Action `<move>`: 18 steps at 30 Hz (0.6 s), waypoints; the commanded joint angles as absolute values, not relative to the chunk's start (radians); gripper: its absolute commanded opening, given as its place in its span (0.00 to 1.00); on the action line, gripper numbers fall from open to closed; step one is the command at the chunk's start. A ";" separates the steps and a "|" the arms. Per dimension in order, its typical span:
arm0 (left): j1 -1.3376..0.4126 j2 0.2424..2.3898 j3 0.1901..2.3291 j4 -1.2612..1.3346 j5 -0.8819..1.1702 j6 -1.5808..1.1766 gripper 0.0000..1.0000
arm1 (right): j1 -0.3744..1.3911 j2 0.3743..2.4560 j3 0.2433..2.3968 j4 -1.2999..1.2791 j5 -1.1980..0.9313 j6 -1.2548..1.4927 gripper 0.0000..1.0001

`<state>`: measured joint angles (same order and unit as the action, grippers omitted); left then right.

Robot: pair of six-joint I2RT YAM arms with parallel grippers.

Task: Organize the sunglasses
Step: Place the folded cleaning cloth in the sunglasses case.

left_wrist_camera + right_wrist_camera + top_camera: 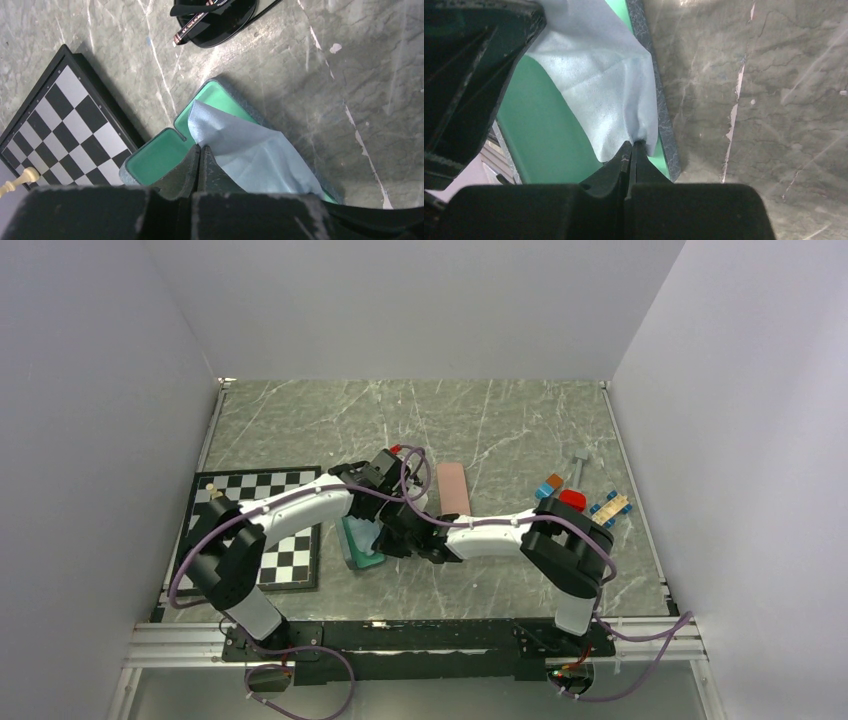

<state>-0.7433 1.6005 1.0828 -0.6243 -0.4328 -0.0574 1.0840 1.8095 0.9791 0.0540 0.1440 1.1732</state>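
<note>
Grey marbled table (500,430). On it, open green-lined case (155,160). Over case, light blue cloth (250,150), pinched by left end effector (199,160) and right end effector (631,155), both clamped tight. Black-framed sunglasses (215,20) on table beyond case, straight ahead of left end effector, long axis crosswise; likely nearer left arm.

White arms (300,508), black joints (228,568), looping purple cables (186,556).

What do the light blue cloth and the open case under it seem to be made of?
Light blue cloth: soft matte fabric, probably microfibre; it creases and drapes. Open oblong case: smooth matte green lining, material unclear; grey-blue speckled rim, perhaps faux leather.
</note>
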 commanded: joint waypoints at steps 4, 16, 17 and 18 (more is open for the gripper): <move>-0.736 1.671 1.094 -0.605 -0.425 -0.054 0.00 | 1.121 1.821 1.013 0.106 0.137 1.180 0.00; -0.727 1.720 1.097 -0.618 -0.452 -0.090 0.00 | 1.120 1.850 1.027 0.084 0.117 1.176 0.00; -0.727 1.723 1.097 -0.619 -0.452 -0.092 0.00 | 1.120 1.855 1.029 0.079 0.118 1.175 0.00; -0.725 1.725 1.096 -0.618 -0.450 -0.093 0.01 | 1.118 1.857 1.029 0.078 0.118 1.176 0.00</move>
<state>-0.7330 1.6943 1.0828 -0.6106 -0.4313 -0.0738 1.0939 1.8442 0.9806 0.0532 0.1242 1.2171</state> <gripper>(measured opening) 0.012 0.009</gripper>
